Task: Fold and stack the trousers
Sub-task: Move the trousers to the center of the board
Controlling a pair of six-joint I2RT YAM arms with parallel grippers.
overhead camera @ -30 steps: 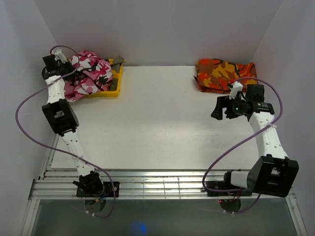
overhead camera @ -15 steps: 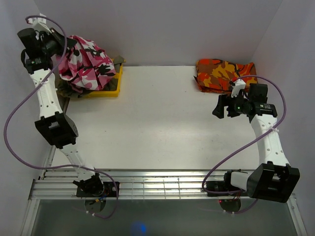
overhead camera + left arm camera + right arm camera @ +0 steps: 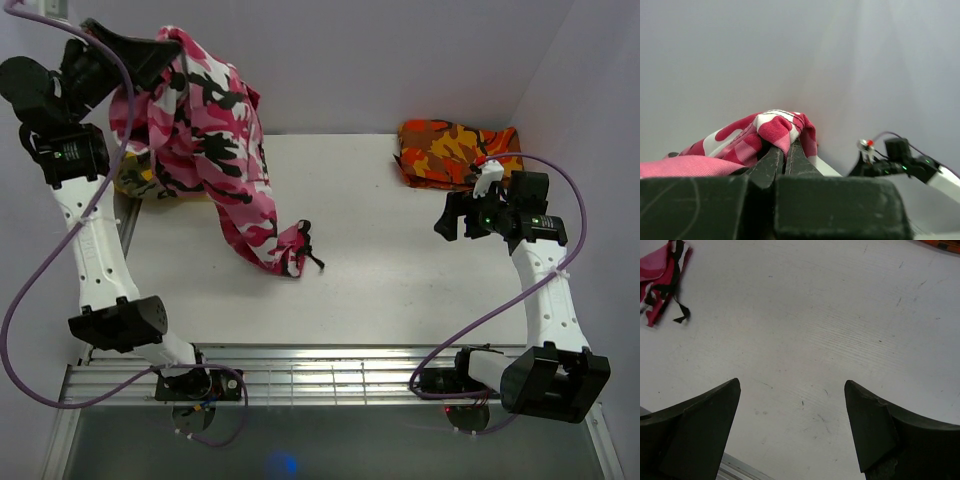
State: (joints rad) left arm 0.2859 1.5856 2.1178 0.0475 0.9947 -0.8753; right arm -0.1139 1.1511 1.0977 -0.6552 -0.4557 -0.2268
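The pink, white and black camouflage trousers (image 3: 215,140) hang from my left gripper (image 3: 165,45), raised high at the far left. Their lower end (image 3: 285,250) trails on the white table (image 3: 360,280). In the left wrist view the jaws stand together, pinching a fold of the trousers (image 3: 775,125) at the left gripper (image 3: 785,146). My right gripper (image 3: 447,217) is open and empty above the right side of the table. In the right wrist view its fingers (image 3: 715,410) are wide apart over bare table, and the trousers' end (image 3: 662,285) shows at the top left.
An orange-red camouflage garment (image 3: 455,152) lies folded at the far right corner. A yellow bin (image 3: 140,180) with yellow-olive cloth sits at the far left, mostly hidden behind the hanging trousers. Walls close in on the left, back and right.
My left gripper has risen high and lifted the trousers out of the yellow bin; they now hang unrolled down onto the table. The right gripper has barely moved.
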